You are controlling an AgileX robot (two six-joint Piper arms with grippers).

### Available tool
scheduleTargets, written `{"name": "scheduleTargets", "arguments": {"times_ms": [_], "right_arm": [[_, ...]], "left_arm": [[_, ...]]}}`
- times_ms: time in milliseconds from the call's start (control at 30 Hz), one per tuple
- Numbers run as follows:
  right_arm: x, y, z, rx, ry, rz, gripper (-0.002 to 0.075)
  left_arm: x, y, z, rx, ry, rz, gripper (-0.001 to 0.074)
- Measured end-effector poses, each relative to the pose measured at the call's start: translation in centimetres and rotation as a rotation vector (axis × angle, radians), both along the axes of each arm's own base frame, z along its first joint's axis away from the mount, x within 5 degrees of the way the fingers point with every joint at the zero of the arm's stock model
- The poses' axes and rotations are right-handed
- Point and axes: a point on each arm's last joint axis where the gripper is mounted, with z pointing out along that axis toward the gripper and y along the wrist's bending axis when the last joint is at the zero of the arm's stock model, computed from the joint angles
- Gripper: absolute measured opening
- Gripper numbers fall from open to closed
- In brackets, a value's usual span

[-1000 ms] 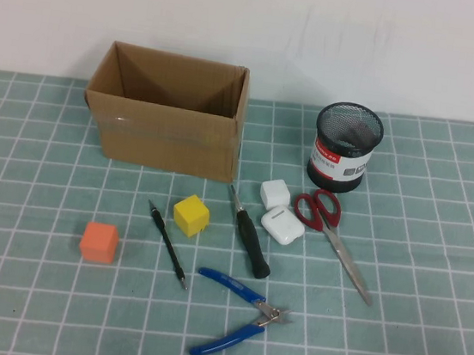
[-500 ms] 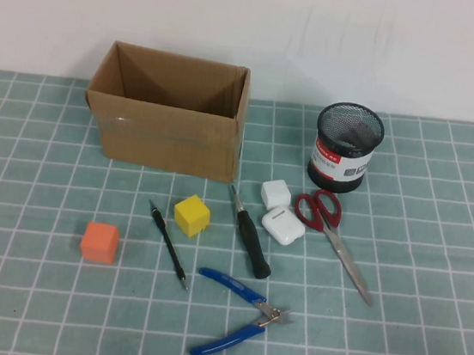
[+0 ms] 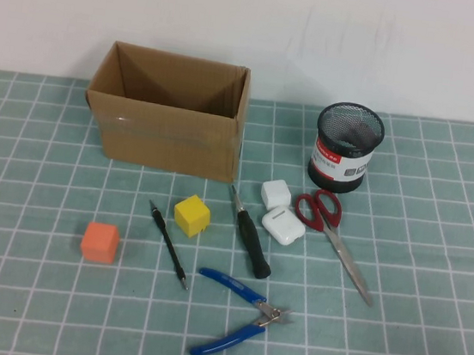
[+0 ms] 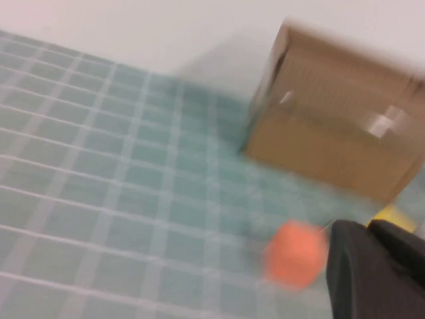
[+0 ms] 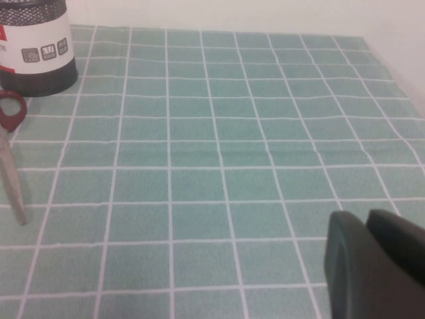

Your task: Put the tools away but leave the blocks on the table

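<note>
While both arms sit outside the high view, the tools lie loose on the teal-green gridded bench (image 3: 435, 254): thin black precision pick (image 3: 168, 244), black-handled screwdriver (image 3: 250, 234), blue-handled metal pliers (image 3: 235, 316), red-handled steel scissors (image 3: 334, 235). Yellow cube (image 3: 191, 215) and orange cube (image 3: 99, 242) rest nearby. Left pincer (image 4: 378, 269) — shut, empty — hangs near the orange cube; right pincer (image 5: 375, 262) — shut, empty — right of the scissors.

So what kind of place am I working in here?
Probably a lab or test bench: a gridded teal mat against a bare white wall, with tools like pliers and scissors staged beside a cardboard box. Neither the left gripper nor the right gripper holds anything.
</note>
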Motion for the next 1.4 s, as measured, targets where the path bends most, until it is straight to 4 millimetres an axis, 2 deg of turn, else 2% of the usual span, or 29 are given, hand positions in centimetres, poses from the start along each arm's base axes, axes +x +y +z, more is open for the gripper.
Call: {"name": "scheduleTargets", "arguments": {"times_ms": [100,300,367,467,567,700,833,1000,1133,1267,1400], "right_arm": [[0.0,0.0,0.0,0.000,0.000,0.000,-0.0011],[0.0,0.0,0.0,0.000,0.000,0.000,-0.0011],[0.0,0.0,0.0,0.000,0.000,0.000,-0.0011],[0.0,0.0,0.0,0.000,0.000,0.000,-0.0011],[0.0,0.0,0.0,0.000,0.000,0.000,-0.0011],[0.0,0.0,0.0,0.000,0.000,0.000,-0.0011],[0.0,0.0,0.0,0.000,0.000,0.000,-0.0011],[0.0,0.0,0.0,0.000,0.000,0.000,-0.0011],[0.0,0.0,0.0,0.000,0.000,0.000,-0.0011],[0.0,0.0,0.0,0.000,0.000,0.000,-0.0011],[0.0,0.0,0.0,0.000,0.000,0.000,-0.0011]], "left_arm": [[0.1,-0.1,0.6,-0.188,-0.043,0.012,-0.0004],[0.1,0.0,1.5,-0.356,-0.119,0.034,-0.0004],[0.0,-0.1,1.5,-0.418,-0.075,0.026,-0.0004],[-0.3,-0.6,3.0,-0.450,0.000,-0.008,-0.0004],[-0.1,-1.0,4.8,-0.420,0.128,-0.034,-0.0004],[0.7,-1.6,7.0,-0.299,0.387,-0.070,-0.0004],[2.9,-2.2,9.4,-0.166,0.618,-0.131,-0.0004],[7.4,-2.8,11.0,-0.015,0.831,-0.226,-0.0004],[11.9,-3.4,10.9,0.042,0.946,-0.285,-0.0004],[15.9,-4.3,9.9,0.083,1.031,-0.341,-0.0004],[19.1,-7.3,8.8,0.156,1.079,-0.427,-0.0004]]}}
